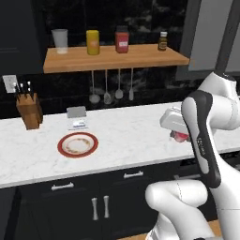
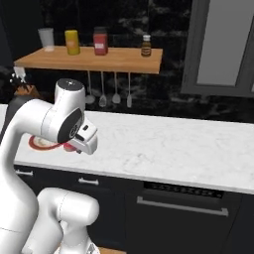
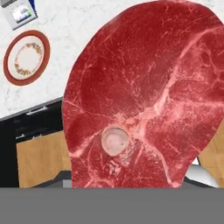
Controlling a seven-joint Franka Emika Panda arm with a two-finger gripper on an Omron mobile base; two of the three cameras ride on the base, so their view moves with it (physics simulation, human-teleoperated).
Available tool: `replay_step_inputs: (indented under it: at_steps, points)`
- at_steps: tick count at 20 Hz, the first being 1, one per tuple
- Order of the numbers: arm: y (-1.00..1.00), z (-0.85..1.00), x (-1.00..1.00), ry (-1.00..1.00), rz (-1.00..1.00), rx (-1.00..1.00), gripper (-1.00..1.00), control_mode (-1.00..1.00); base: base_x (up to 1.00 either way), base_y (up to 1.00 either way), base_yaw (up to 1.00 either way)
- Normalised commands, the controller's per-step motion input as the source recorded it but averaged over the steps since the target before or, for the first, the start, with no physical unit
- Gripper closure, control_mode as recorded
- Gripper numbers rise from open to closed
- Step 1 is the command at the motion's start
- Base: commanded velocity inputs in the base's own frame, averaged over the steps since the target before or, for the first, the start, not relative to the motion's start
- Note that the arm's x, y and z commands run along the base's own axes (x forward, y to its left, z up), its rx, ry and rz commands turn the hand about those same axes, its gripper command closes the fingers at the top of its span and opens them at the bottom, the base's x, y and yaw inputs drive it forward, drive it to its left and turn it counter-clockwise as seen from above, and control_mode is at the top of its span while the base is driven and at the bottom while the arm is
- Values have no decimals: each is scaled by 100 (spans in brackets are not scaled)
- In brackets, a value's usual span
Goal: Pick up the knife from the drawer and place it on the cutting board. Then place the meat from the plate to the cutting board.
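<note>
Just before the jaws, the deep red raw meat slab (image 3: 144, 92) carries pale pink marbled streaks and a round whitish bone. Beyond it, the round plate (image 3: 26, 57) is white-centred and red-orange rimmed, on the white grey-veined marble bench (image 1: 136, 136).

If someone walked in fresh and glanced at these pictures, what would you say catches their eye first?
First, the meat: a red raw slab with pale streaks, held up close to the hand camera, off the counter. Next, the plate, with its red rim, lies bare on the white marble counter, left of the arm. Above, a wooden shelf carries a cup and three jars against the dark wall.
</note>
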Motion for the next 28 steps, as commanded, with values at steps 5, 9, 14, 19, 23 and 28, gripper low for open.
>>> replay_step_inputs:
  at_steps: [5,9,14,19,23,28]
  points:
    - [0,0,0,0,0,0,100,100,-39,-99,14]
    - [0,0,0,0,0,0,100,100,-37,-99,15]
    - [0,0,0,0,0,0,100,100,-20,-99,14]
    - [0,0,0,0,0,0,100,100,0,-99,14]
    - [0,0,0,0,0,0,100,100,0,-100,14]
    - [0,0,0,0,0,0,100,100,0,-100,14]
